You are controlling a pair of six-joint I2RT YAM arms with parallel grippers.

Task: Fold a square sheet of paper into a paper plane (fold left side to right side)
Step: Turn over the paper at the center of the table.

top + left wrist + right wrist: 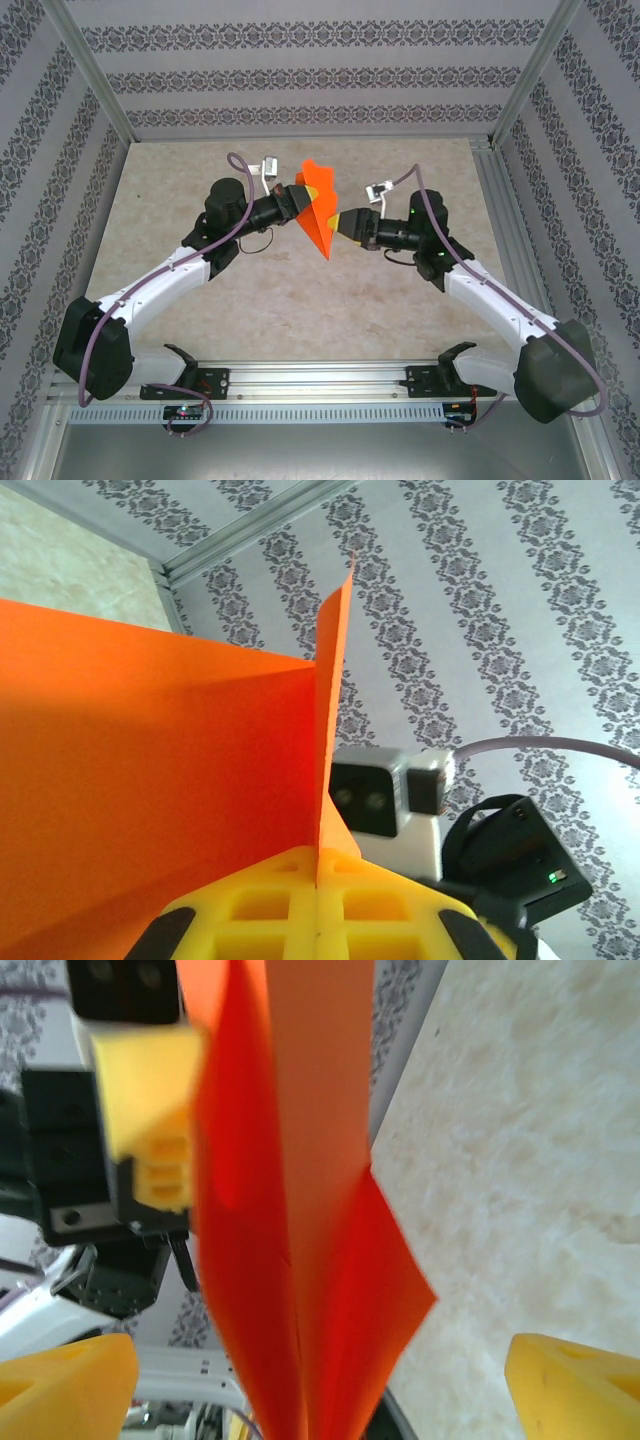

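Overhead, the paper plane (320, 212) hung in the air above the middle of the table (300, 310), a bright orange folded wedge with its point aimed toward the arm bases and its wider, notched end toward the far wall. It was caught between the two arms: the left gripper (300, 200) met it from the left near the upper part, and the right gripper (341, 224) met it from the right, a little lower.

From the left wrist, the left gripper (316, 905) had its yellow fingers (260, 910) pressed together, and the paper plane (150, 780) rose out of the seam between them, pinched there. One broad panel spread to the left, and a thin flap stood on edge straight up from the fingers.

From the right wrist, the right gripper (318, 1390) stood wide apart, its yellow fingertips (60, 1390) at either lower corner. The paper plane (300, 1210) ran up between them, touching neither pad, while the left gripper (150, 1110) pressed against its left face.
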